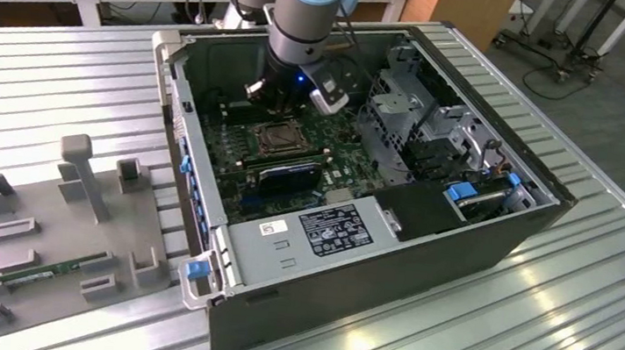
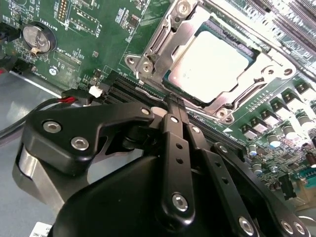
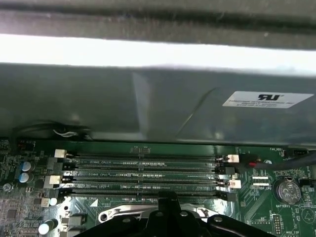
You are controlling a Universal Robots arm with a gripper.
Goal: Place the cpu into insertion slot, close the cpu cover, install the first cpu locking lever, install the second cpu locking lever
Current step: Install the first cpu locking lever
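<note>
Overhead first, exterior view: the grey-and-blue robot arm reaches down into the open black computer case lying on the ribbed metal table. Its black gripper hangs just above the square silvery-rimmed insertion slot on the green circuit board. Drive cages and cables crowd the case on the exterior view's right of the slot; a blue-topped block sits just in front of it. Outside the case, on the exterior view's left, a grey moulded fixture tray holds a green memory stick.

Second wrist view: the pale silver flat square cpu lies seated in the insertion slot, and the thin silvery cpu cover frame lies flat around it. Gripper fingers pressed together, holding nothing, tips right at the slot's edge beside the long black memory slots. A round coin battery sits well away from the slot.

First wrist view: four black memory slots between the grey case wall and the cover's rim; gripper tip meets that rim.
</note>
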